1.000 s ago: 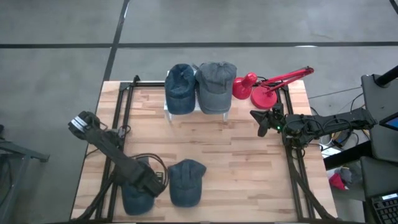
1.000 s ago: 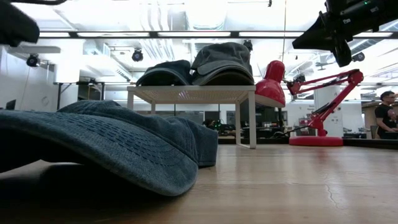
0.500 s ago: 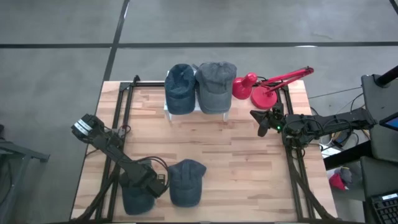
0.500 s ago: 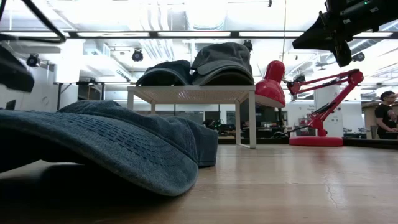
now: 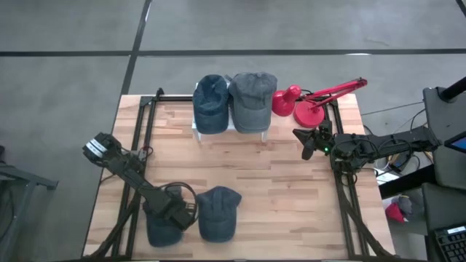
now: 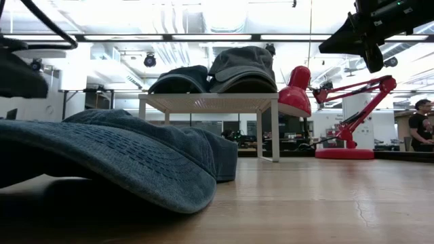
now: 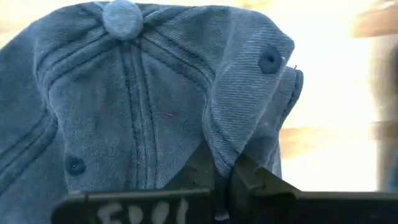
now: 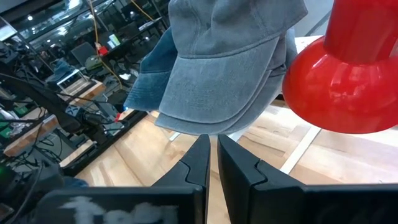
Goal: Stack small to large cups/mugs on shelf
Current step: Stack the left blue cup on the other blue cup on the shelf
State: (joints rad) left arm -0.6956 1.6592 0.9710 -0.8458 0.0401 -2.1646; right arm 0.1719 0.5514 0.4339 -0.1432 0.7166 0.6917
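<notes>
There are no cups, only soft caps. A blue denim cap (image 5: 210,102) and a grey cap (image 5: 253,98) rest crown up on the white rack (image 5: 198,131) at the far middle. Two more denim caps are at the wooden table's near edge. One (image 5: 218,213) lies free. The other (image 5: 160,231) is partly hidden under my left gripper (image 5: 175,216), which is shut on it. My right gripper (image 5: 309,143) is shut and empty, up in the air at the right, near the red lamp. My left gripper pinches a raised fold of the cap's crown cloth (image 7: 225,148) between its two fingers (image 7: 249,177), beside an eyelet panel and away from the top button (image 7: 122,14). The fingers come from above, straight down. Whether the cap is off the table, I cannot tell.
A red desk lamp (image 5: 306,103) stands at the far right beside the rack, close to my right gripper. Black frame rails (image 5: 142,138) run along the table's left and right sides. Bare wood lies in the table's middle. A person (image 6: 422,132) stands far off in the room.
My left arm has gone down onto the denim cap at the near left. The caps on the rack and my right arm have kept still.
</notes>
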